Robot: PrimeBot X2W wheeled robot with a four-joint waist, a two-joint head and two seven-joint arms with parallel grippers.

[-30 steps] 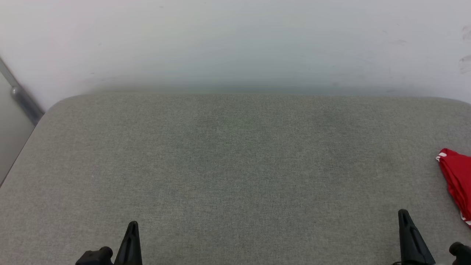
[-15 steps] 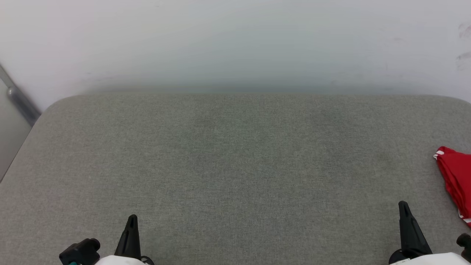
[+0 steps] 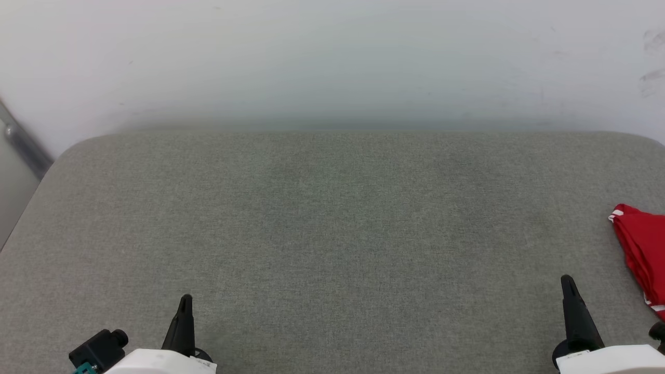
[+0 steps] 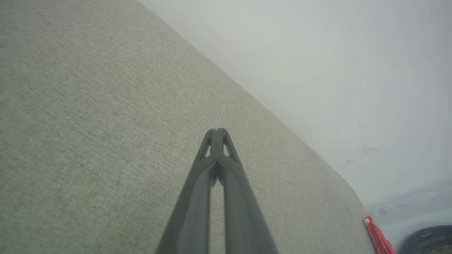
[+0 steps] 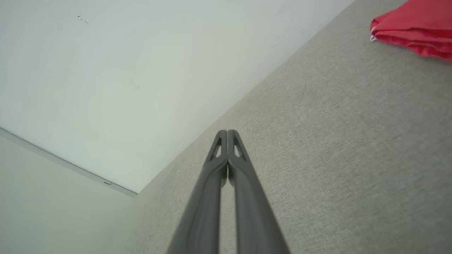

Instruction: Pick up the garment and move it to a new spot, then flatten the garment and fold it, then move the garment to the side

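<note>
The broad grey-green upholstered surface (image 3: 332, 234) is showing coarse, matt woven cloth. The red garment (image 3: 641, 249) is looking like soft, smooth fabric. The left gripper (image 4: 218, 132) and right gripper (image 5: 227, 131) are looking like smooth, matt dark plastic.

my head camera looks forward and down from above the near edge of the grey cushion (image 3: 332, 234), wall (image 3: 332, 62) at 12 o'clock. my left wrist camera sits low and close over the fabric, sighting along the left gripper (image 4: 218, 131), rolled so the wall sits at 2 o'clock. my right wrist camera sights along the right gripper (image 5: 227, 131), wall at 10 o'clock. all three catch the garment (image 3: 641, 249): 3, 4 and 2 o'clock.
</note>
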